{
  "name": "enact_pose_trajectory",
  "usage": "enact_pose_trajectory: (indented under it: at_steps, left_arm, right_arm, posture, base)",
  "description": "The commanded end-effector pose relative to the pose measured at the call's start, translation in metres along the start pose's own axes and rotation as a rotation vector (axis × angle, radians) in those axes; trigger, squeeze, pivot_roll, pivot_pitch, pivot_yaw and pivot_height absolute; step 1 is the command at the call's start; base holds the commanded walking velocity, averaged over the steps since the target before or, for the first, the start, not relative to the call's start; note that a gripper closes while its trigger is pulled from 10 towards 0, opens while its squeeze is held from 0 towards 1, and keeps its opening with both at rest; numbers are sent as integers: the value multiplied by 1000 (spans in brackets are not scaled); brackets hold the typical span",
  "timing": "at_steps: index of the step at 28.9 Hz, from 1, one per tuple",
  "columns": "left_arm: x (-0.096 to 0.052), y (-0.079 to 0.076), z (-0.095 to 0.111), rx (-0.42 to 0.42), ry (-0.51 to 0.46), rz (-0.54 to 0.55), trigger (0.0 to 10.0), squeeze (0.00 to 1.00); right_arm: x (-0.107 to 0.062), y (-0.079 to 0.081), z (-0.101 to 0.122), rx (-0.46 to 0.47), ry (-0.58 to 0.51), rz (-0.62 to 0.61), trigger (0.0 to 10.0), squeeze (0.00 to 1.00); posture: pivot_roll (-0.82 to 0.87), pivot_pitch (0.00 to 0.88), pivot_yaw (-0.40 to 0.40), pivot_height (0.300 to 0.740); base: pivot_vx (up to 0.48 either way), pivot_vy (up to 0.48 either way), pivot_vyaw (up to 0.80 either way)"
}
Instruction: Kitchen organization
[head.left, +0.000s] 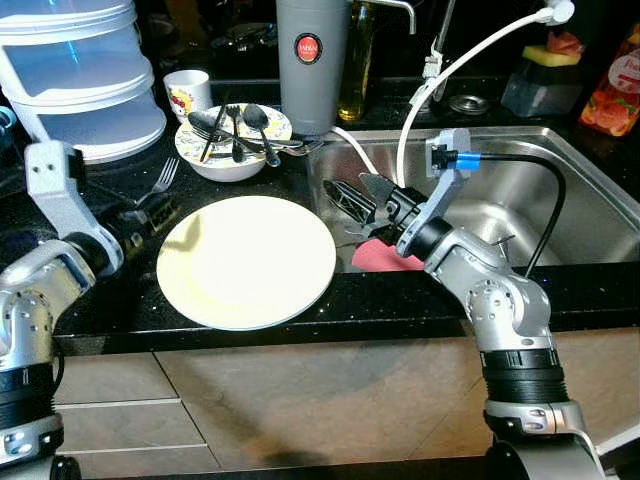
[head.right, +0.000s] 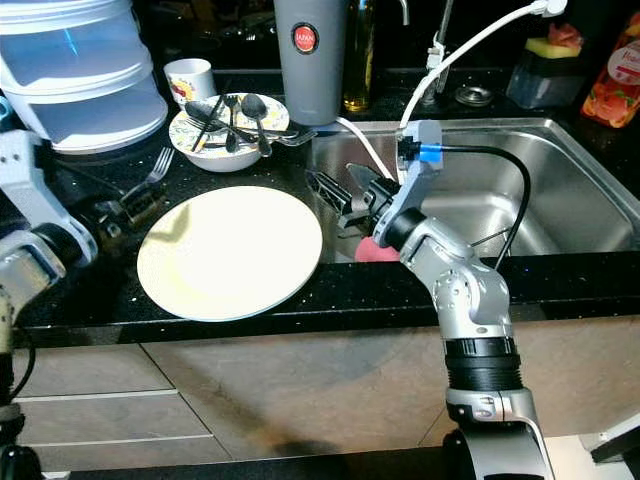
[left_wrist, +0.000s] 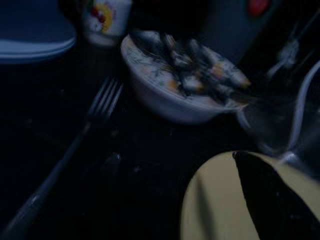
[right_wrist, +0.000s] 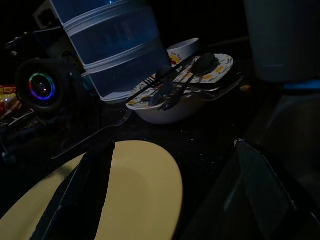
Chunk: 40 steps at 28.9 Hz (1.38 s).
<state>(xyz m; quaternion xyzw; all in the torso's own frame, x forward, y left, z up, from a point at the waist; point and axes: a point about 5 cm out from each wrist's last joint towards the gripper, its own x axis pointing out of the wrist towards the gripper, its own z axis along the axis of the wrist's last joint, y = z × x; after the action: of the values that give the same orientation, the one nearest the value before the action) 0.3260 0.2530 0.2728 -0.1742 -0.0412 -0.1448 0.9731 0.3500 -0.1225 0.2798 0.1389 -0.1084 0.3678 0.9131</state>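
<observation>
Plate (head.left: 246, 262), pale yellow, lies flat on the black counter (head.left: 120, 330) just beside the sink (head.left: 560, 190). Right gripper (head.left: 352, 200) hovers at its 3 o'clock edge, fingers spread, holding nothing. Left gripper (head.left: 150, 215) sits at 9 o'clock near a fork (head.left: 160, 180); its finger state cannot be told. At 12 o'clock, a bowl (head.left: 230, 150) holds cutlery

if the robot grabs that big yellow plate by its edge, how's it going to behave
The yellow plate looks rigid and glazed, so probably slippery between the right gripper's thin black fingers. It lies flat on the black counter, leaving little rim to get under. Likely ceramic, so heavy for an edge grip and breakable if dropped.
</observation>
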Motion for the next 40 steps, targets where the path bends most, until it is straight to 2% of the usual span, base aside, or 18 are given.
enact_pose_trajectory:
  at_steps: [1, 4, 5, 6, 7, 11, 13, 14, 17, 19, 22, 23, 25, 26, 27, 28, 29, 40]
  left_arm:
    - [-1, -4, 2, -44, 0, -42, 10000, 1000]
    - [-4, -5, -4, -76, 66, -77, 10000, 1000]
    - [-6, 1, -17, -60, 163, -40, 10000, 1000]
    - [-6, 1, -17, -60, 163, -40, 10000, 1000]
    - [-9, 8, -28, -62, 234, 2, 10000, 1000]
    - [-14, 20, -49, -45, 375, 85, 10000, 1000]
    - [-17, 25, -55, -35, 418, 117, 10000, 941]
    - [-19, 29, -60, -23, 451, 148, 10000, 0]
    - [-22, 36, -67, -24, 486, 202, 10000, 0]
    - [-21, 37, -67, -24, 485, 206, 10000, 0]
    - [-20, 35, -65, -19, 476, 197, 10000, 0]
    - [-20, 35, -65, -19, 476, 197, 10000, 0]
    - [-16, 34, -62, -35, 436, 179, 9686, 0]
    - [-16, 34, -62, -35, 436, 179, 9686, 0]
    - [-14, 33, -61, -46, 427, 172, 6941, 0]
    - [-12, 32, -61, -65, 413, 157, 549, 0]
    - [-11, 31, -60, -81, 404, 150, 0, 0]
    - [-4, 27, -53, -145, 318, 113, 0, 0]
  right_arm:
    - [-1, 4, 1, -6, -2, 24, 10000, 0]
    - [-1, 4, 2, -7, -3, 28, 10000, 0]
    - [-1, 5, 2, -7, -2, 33, 10000, 0]
    - [-1, 5, 2, -7, -2, 33, 10000, 0]
    - [-1, 5, 2, -8, -2, 36, 10000, 0]
    - [-1, 6, 1, -5, 0, 41, 10000, 0]
    - [-1, 6, 0, -2, 2, 44, 10000, 0]
    - [-2, 7, -1, 1, 7, 46, 10000, 0]
    - [-3, 8, -6, 4, 45, 60, 10000, 0]
    - [-6, 7, -16, -15, 134, 72, 10000, 0]
    - [-15, 0, -29, -158, 263, 78, 10000, 0]
    - [-15, 0, -29, -158, 263, 78, 10000, 0]
    - [-23, -6, -32, -280, 318, 103, 10000, 0]
    - [-23, -6, -32, -280, 318, 103, 10000, 0]
    - [-25, -7, -31, -297, 322, 115, 10000, 0]
    - [-29, -11, -29, -326, 324, 116, 10000, 0]
    - [-30, -14, -27, -338, 323, 107, 10000, 0]
    - [-39, -29, -12, -386, 294, 54, 10000, 0]
  posture:
    - [23, 125, 34, 740]
    - [23, 125, 34, 740]
    - [28, 127, 34, 740]
    - [28, 127, 34, 740]
    - [28, 129, 34, 740]
    - [30, 133, 34, 740]
    - [30, 133, 34, 740]
    - [28, 137, 36, 740]
    - [28, 139, 37, 740]
    - [28, 142, 37, 740]
    - [29, 142, 37, 740]
    - [29, 142, 37, 740]
    - [28, 143, 37, 740]
    - [28, 143, 37, 740]
    - [27, 143, 36, 740]
    - [27, 143, 36, 740]
    - [27, 143, 36, 740]
    - [26, 147, 35, 740]
  base:
    - [0, 0, 0]
    - [0, 0, 0]
    - [0, 0, 0]
    - [0, 0, 0]
    - [0, 0, 0]
    - [0, 0, 0]
    - [0, 0, 0]
    - [0, 0, 0]
    - [0, 0, 0]
    - [0, 0, 0]
    - [0, 0, 0]
    - [0, 0, 0]
    - [0, 0, 0]
    - [0, 0, 0]
    - [0, 0, 0]
    - [0, 0, 0]
    - [0, 0, 0]
    - [0, 0, 0]
